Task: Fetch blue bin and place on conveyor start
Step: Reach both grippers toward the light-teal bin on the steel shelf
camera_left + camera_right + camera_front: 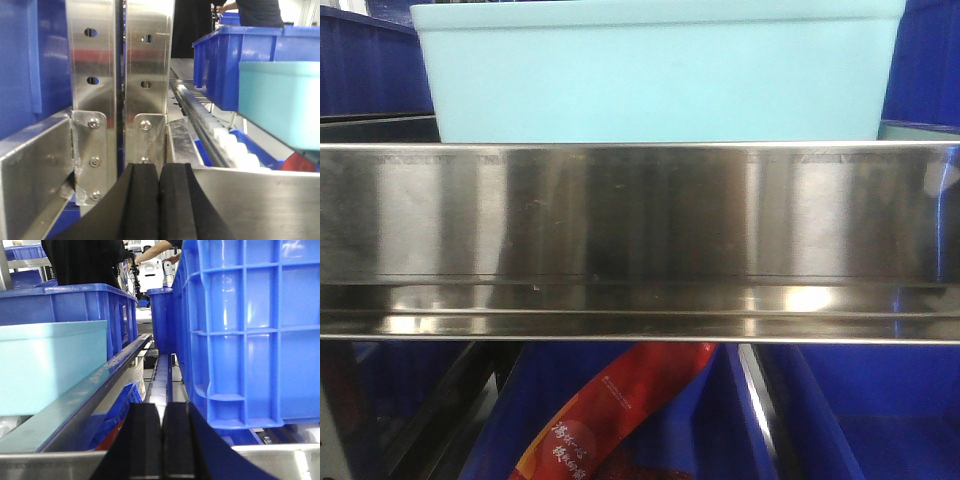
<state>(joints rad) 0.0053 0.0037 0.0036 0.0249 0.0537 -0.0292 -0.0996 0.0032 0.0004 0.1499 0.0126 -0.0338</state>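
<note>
Front view, shelf rail [640, 240]: a broad band of shiny stainless steel is seen running across the whole width.
Front view, blue bin [660, 80]: it is set directly above the shelf rail and behind it, its lower part hidden by the steel.
Front view, bin's look: light turquoise plastic, with smooth plain walls narrowing downward and a thin rim along the top.
Front view, red packet [620, 420]: it lies below the shelf rail, in a royal-blue tub [880, 420], and white lettering is printed on it.
Left wrist view, left gripper [160, 205]: the black pads are pressed flat together with nothing held between them, just in front of the shelf rail.
Left wrist view, blue bin: it is seen beyond the rail to the right, with a plain turquoise wall and a straight upper edge.
Left wrist view, steel uprights [95, 75]: they are bolted at the rail's left end.
Right wrist view, right gripper [162, 445]: the pads are closed on each other and hold nothing, just before the rail.
Right wrist view, blue bin: it is seen beyond the rail to the left.
Right wrist view, ribbed bin [250, 330]: royal blue, beyond the rail to the right.
</note>
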